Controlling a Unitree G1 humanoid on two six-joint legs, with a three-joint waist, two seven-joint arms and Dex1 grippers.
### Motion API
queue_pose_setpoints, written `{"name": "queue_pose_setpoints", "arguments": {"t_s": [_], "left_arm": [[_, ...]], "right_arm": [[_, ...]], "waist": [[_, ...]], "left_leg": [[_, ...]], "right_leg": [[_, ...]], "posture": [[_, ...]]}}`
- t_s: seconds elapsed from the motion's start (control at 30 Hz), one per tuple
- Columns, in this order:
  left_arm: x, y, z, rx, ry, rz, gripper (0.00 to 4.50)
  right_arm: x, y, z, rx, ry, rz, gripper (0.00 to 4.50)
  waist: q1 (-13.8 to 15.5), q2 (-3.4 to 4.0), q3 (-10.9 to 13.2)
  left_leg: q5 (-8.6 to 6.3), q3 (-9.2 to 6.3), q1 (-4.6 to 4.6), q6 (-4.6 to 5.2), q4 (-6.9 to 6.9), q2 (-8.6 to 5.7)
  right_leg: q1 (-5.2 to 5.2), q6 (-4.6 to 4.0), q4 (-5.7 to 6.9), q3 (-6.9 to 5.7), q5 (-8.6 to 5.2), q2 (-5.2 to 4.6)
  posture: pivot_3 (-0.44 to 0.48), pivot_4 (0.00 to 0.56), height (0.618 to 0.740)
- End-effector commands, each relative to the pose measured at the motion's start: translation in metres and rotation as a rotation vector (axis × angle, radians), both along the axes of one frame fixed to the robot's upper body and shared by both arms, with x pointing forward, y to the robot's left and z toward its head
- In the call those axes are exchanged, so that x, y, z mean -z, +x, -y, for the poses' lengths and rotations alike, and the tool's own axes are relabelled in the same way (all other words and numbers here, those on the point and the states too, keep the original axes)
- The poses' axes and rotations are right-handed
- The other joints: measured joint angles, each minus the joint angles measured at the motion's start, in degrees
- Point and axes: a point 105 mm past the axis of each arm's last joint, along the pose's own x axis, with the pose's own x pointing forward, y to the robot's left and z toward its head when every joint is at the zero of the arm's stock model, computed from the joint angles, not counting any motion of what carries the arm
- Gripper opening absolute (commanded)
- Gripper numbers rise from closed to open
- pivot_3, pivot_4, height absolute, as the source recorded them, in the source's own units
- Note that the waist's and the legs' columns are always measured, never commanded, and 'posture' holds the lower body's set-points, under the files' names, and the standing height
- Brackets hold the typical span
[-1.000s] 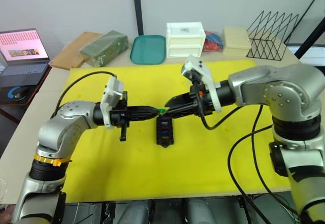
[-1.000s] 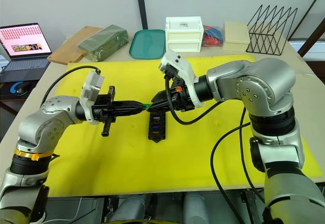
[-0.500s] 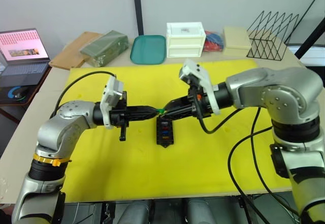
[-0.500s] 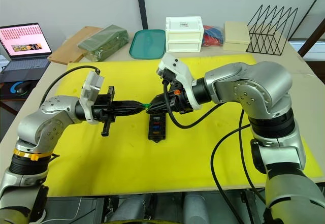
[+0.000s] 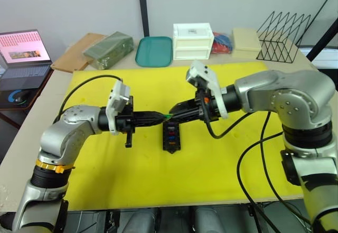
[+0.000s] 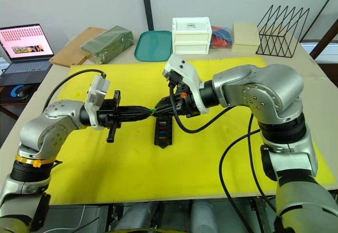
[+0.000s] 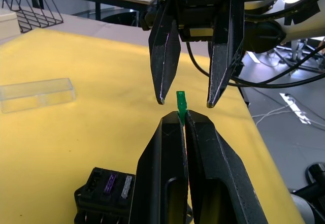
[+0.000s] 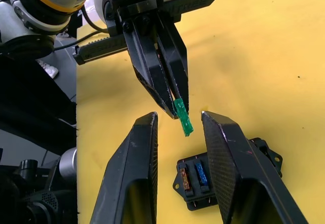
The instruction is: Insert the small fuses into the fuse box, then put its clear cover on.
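My left gripper (image 7: 180, 118) is shut on a small green fuse (image 7: 181, 101), held in the air just above the fuse box (image 5: 171, 136). My right gripper (image 8: 179, 116) faces it tip to tip and is open, with one finger on each side of the green fuse (image 8: 183, 117) and not touching it. The black fuse box (image 8: 223, 181) lies on the yellow mat (image 5: 211, 159) and has several coloured fuses in its slots. The clear cover (image 7: 35, 94) lies flat on the mat, away from the box.
At the back of the table stand a teal tray (image 5: 154, 51), a white drawer box (image 5: 193, 40), a cream box (image 5: 246, 42) and a black wire rack (image 5: 283, 29). A green package (image 5: 108, 49) and a laptop (image 5: 24, 53) are at the far left.
My right gripper has closed a little, and its still open fingers flank the green fuse. The left gripper has held almost still.
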Motion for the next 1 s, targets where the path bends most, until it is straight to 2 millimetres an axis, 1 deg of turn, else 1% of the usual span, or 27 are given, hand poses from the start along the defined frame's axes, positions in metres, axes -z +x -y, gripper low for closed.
{"name": "queue_pose_setpoints", "arguments": {"t_s": [0.03, 0.07, 0.23, 0.33, 0.4, 0.47, 0.53, 0.57, 0.67, 0.73, 0.77, 0.9, 0.93, 1.0], "left_arm": [[-0.009, -0.002, 0.001, 0.009, -0.006, 0.054, 0.0], [-0.01, -0.002, 0.001, 0.008, -0.007, 0.054, 0.0], [-0.01, -0.001, 0.001, 0.003, -0.01, 0.056, 0.0], [-0.008, 0.001, 0.001, -0.01, 0.007, 0.041, 0.0], [-0.002, 0.004, 0.0, -0.027, 0.057, 0.018, 0.0], [0.011, 0.014, -0.002, -0.076, 0.16, 0.006, 0.0], [0.02, 0.023, -0.005, -0.111, 0.221, 0.033, 0.48], [0.022, 0.026, -0.006, -0.118, 0.231, 0.041, 0.65], [0.03, 0.036, -0.01, -0.141, 0.291, 0.104, 1.68], [0.036, 0.041, -0.013, -0.144, 0.328, 0.131, 2.43], [0.037, 0.042, -0.013, -0.143, 0.335, 0.136, 2.74], [0.044, 0.052, -0.016, -0.143, 0.364, 0.162, 4.19], [0.045, 0.054, -0.015, -0.144, 0.365, 0.167, 4.45], [0.046, 0.058, -0.013, -0.142, 0.359, 0.177, 4.45]], "right_arm": [[-0.005, -0.003, -0.002, -0.02, 0.004, 0.041, 0.22], [-0.005, -0.003, -0.002, -0.02, 0.001, 0.042, 0.02], [-0.001, -0.003, -0.001, -0.021, -0.016, 0.046, 0.02], [-0.002, -0.004, -0.002, -0.03, -0.02, 0.062, 0.02], [-0.004, -0.003, -0.002, -0.036, -0.032, 0.085, 0.02], [-0.004, 0.001, 0.0, -0.038, -0.071, 0.127, 0.02], [-0.002, 0.009, 0.002, -0.041, -0.139, 0.192, 0.0], [0.0, 0.015, 0.004, -0.044, -0.174, 0.22, 0.0], [0.006, 0.032, 0.005, -0.067, -0.273, 0.297, 0.0], [0.008, 0.04, 0.003, -0.097, -0.321, 0.333, 0.0], [0.009, 0.042, 0.003, -0.109, -0.334, 0.342, 0.0], [0.018, 0.054, -0.009, -0.169, -0.395, 0.372, 0.0], [0.02, 0.057, -0.011, -0.177, -0.405, 0.376, 0.0], [0.025, 0.063, -0.016, -0.179, -0.419, 0.376, 0.0]], "waist": [[0.0, 0.0, 0.0], [0.0, 0.0, 0.0], [-0.01, 0.0, 0.0], [0.01, 0.0, 0.0], [0.04, 0.0, 0.0], [0.16, 0.0, 0.0], [0.07, 0.0, 0.0], [0.03, 0.0, 0.0], [-0.27, 0.0, 0.0], [-0.23, 0.0, 0.0], [-0.22, 0.0, 0.0], [-0.23, 0.0, 0.0], [-0.23, 0.0, 0.0], [-0.22, 0.0, 0.0]], "left_leg": [[0.0, 0.0, 0.0, 0.0, 0.0, 0.0], [0.0, 0.0, 0.0, 0.0, 0.0, 0.0], [0.0, 0.0, 0.0, 0.0, 0.0, 0.0], [0.0, 0.0, 0.0, 0.0, 0.0, 0.0], [0.0, 0.0, 0.0, 0.0, 0.0, 0.0], [0.0, 0.0, 0.0, 0.0, 0.0, 0.0], [0.0, 0.01, 0.0, 0.0, 0.0, -0.01], [0.0, 0.02, 0.0, 0.0, 0.0, -0.01], [0.0, 0.02, 0.0, 0.0, -0.05, 0.01], [0.0, 0.03, 0.0, 0.0, -0.08, 0.01], [0.0, 0.03, -0.01, 0.0, -0.08, 0.01], [0.0, 0.03, -0.05, 0.0, -0.05, 0.0], [0.01, 0.02, -0.06, -0.01, -0.05, 0.0], [0.01, 0.02, -0.06, -0.01, -0.04, 0.0]], "right_leg": [[0.0, 0.0, 0.0, 0.0, 0.0, 0.0], [0.0, 0.0, 0.0, 0.0, 0.0, 0.0], [0.0, 0.0, 0.0, 0.0, 0.0, 0.0], [0.0, 0.0, 0.0, 0.0, 0.0, 0.0], [0.0, 0.0, 0.0, 0.0, 0.0, 0.0], [0.0, 0.0, 0.0, 0.0, 0.0, 0.0], [0.0, 0.0, -0.02, 0.0, 0.0, 0.0], [0.0, 0.0, -0.01, 0.0, 0.0, -0.01], [-0.06, 0.0, -0.01, 0.0, 0.0, 0.04], [-0.09, 0.0, -0.01, 0.0, 0.0, 0.04], [-0.1, 0.0, -0.01, 0.0, 0.0, 0.03], [-0.13, 0.0, 0.0, 0.0, 0.0, 0.03], [-0.14, 0.0, 0.01, 0.0, 0.0, 0.03], [-0.14, 0.0, 0.02, 0.0, 0.0, 0.03]], "posture": [[0.0, 0.15, 0.74], [0.0, 0.15, 0.74], [0.0, 0.15, 0.74], [0.0, 0.15, 0.74], [0.0, 0.15, 0.74], [0.0, 0.15, 0.74], [0.0, 0.15, 0.74], [0.0, 0.15, 0.74], [0.0, 0.15, 0.74], [0.0, 0.15, 0.74], [0.0, 0.15, 0.74], [0.0, 0.15, 0.74], [0.0, 0.15, 0.74], [0.0, 0.15, 0.74]]}}
